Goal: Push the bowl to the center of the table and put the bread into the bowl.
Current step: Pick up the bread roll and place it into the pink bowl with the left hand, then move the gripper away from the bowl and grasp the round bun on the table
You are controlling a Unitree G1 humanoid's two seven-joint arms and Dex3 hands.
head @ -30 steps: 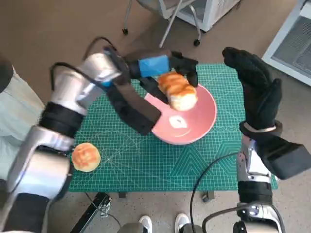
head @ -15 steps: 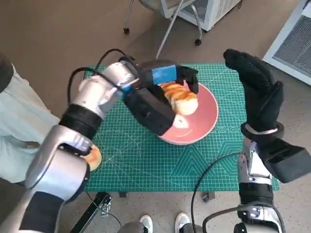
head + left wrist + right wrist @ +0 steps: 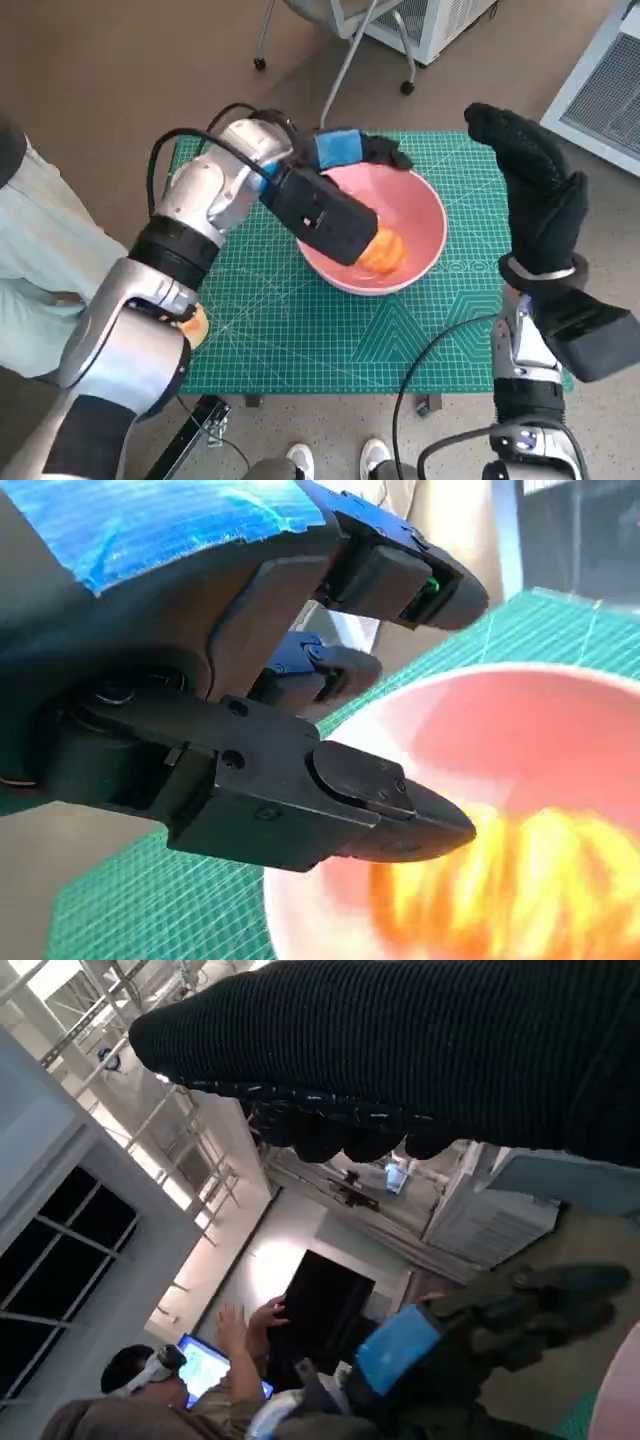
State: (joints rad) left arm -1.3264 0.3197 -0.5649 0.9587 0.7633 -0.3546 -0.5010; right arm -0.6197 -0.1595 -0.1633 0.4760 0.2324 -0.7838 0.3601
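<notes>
Left hand (image 3: 350, 150) empty, fingers apart over pink bowl (image 3: 425, 205) w/ bread (image 3: 383, 252) inside; right hand (image 3: 530, 185) raised open beside; 2nd bun (image 3: 196, 325) at mat (image 3: 300, 320) edge.

No text, label, brand or number can be read in any view. The green cutting mat (image 3: 300, 340) carries pale grid lines and ruled marks (whatever figures run along its edges are too small to make out). The blue tape on the left hand (image 3: 345, 149) is plain. In the right wrist view a lit screen (image 3: 205, 1368) glows beside a person, but nothing on it resolves into words.
</notes>
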